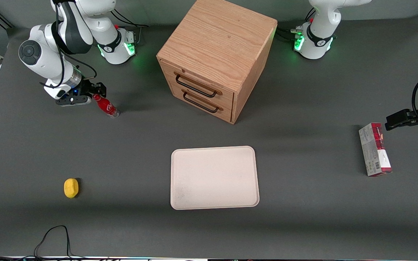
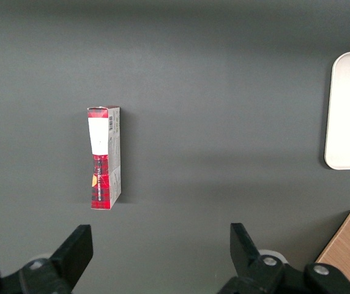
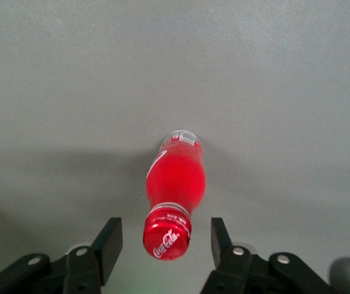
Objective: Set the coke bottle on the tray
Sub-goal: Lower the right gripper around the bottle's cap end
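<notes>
The coke bottle (image 1: 106,105), small and red with a red cap, stands on the grey table toward the working arm's end. In the right wrist view the coke bottle (image 3: 175,187) shows from above, its cap between the two black fingers (image 3: 107,242) with a gap on each side. My right gripper (image 1: 92,95) (image 3: 164,241) is open, just above the cap, touching nothing. The cream-white tray (image 1: 214,177) lies flat and bare near the table's middle, nearer the front camera than the bottle; its edge shows in the left wrist view (image 2: 349,110).
A wooden two-drawer cabinet (image 1: 214,58) stands farther from the camera than the tray. A yellow lemon-like object (image 1: 71,187) lies toward the working arm's end. A red-and-grey carton box (image 1: 375,149) (image 2: 104,157) lies toward the parked arm's end. A black cable (image 1: 51,237) runs along the table's near edge.
</notes>
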Motion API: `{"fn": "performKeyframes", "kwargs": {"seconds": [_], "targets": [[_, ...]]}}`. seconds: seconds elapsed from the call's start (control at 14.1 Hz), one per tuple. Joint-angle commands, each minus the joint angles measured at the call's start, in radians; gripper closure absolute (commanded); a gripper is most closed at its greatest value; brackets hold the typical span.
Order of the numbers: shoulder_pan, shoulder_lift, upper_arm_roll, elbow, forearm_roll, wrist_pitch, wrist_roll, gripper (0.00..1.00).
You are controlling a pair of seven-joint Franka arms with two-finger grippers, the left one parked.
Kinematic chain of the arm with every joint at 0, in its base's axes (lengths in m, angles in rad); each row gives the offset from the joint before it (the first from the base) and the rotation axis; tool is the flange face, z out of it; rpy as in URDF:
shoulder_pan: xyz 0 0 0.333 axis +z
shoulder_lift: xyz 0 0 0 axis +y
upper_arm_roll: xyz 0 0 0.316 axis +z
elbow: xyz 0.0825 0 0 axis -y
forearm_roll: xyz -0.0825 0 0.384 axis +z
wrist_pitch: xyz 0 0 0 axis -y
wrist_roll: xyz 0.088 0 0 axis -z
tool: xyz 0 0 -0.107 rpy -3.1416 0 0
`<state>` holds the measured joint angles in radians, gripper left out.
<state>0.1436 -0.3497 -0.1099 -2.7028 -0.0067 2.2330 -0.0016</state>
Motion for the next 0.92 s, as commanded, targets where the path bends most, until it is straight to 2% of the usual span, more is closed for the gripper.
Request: {"fn": "performKeyframes", "kwargs": {"seconds": [0.0, 0.21, 0.35, 0.57, 0.85], "targets": [[0.004, 0.008, 0.002, -0.011, 0.008, 0.034, 0.002, 0.61], [0.004, 0.011, 0.002, -0.006, 0.005, 0.034, 0.000, 0.90], [0.004, 0.011, 0.002, -0.003, 0.005, 0.034, 0.002, 1.00], [0.004, 0.012, 0.006, 0.032, 0.008, 0.010, 0.008, 1.00], [0.002, 0.029, 0.056, 0.237, 0.010, -0.177, 0.034, 1.00]]}}
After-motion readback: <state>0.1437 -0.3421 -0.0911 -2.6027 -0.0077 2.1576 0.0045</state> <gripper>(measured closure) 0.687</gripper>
